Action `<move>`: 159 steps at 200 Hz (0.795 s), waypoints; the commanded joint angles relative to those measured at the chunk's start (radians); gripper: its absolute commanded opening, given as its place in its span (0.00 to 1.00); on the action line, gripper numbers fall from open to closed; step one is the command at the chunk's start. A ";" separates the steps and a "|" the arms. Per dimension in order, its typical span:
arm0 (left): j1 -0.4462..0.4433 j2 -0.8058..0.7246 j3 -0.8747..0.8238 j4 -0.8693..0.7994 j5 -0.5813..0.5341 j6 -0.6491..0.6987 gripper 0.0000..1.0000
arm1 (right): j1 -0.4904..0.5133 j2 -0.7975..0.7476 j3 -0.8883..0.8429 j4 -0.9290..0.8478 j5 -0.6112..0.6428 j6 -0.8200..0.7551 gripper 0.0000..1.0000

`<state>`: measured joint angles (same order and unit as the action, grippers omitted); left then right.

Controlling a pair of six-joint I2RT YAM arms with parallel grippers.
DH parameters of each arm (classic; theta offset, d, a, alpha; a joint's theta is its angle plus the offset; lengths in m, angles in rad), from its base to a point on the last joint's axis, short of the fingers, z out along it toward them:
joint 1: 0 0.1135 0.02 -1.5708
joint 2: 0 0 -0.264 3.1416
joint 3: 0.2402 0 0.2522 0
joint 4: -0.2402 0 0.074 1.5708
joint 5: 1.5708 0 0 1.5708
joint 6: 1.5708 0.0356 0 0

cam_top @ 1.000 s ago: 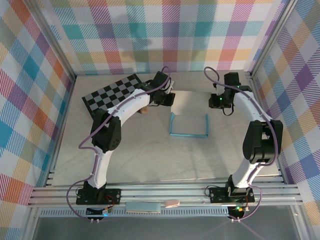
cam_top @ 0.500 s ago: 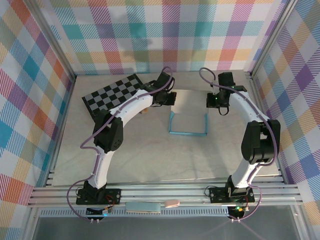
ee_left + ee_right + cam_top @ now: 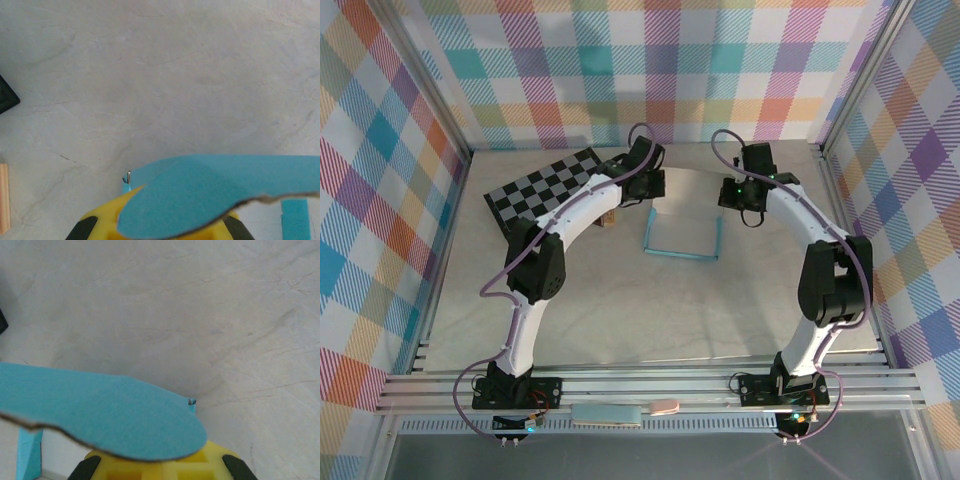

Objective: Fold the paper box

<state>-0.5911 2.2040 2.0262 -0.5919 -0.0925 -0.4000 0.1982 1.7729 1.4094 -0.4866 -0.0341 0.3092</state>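
The paper box (image 3: 682,235) lies at the back middle of the table, a pale panel with raised turquoise walls along its sides and front. My left gripper (image 3: 653,196) is at the box's far left corner, shut on the card there. My right gripper (image 3: 736,203) is at the far right corner, likewise shut on the card. In the left wrist view a rounded turquoise flap (image 3: 215,190) covers the yellow jaws. In the right wrist view a similar flap (image 3: 110,415) hides the fingertips.
A black-and-grey checkerboard (image 3: 545,185) lies at the back left, with a small wooden piece (image 3: 608,218) by its near corner. Plaid walls enclose the table on three sides. A pale blue bar (image 3: 605,413) and a pink object (image 3: 663,406) rest on the front rail.
Both grippers and the box between them have shifted left and slightly toward the back. The box now sits a little skewed.
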 commanded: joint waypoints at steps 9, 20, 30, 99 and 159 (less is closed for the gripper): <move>0.014 0.026 0.004 0.089 0.027 0.005 0.00 | 0.018 0.063 0.059 0.084 -0.043 0.060 0.00; 0.019 0.021 -0.015 0.119 0.030 0.016 0.00 | 0.023 0.081 0.069 0.089 -0.044 0.062 0.00; 0.023 0.018 -0.034 0.142 0.033 0.020 0.00 | 0.028 0.088 0.070 0.104 -0.046 0.063 0.00; 0.030 -0.144 -0.424 0.579 0.069 0.036 0.00 | 0.089 0.002 -0.119 0.373 0.036 0.064 0.00; 0.034 -0.230 -0.672 0.873 0.092 0.016 0.00 | 0.105 -0.071 -0.287 0.581 0.058 0.054 0.00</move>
<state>-0.5510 2.0048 1.3861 0.1352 -0.0689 -0.3744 0.2821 1.7321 1.1393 -0.0242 0.0532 0.3592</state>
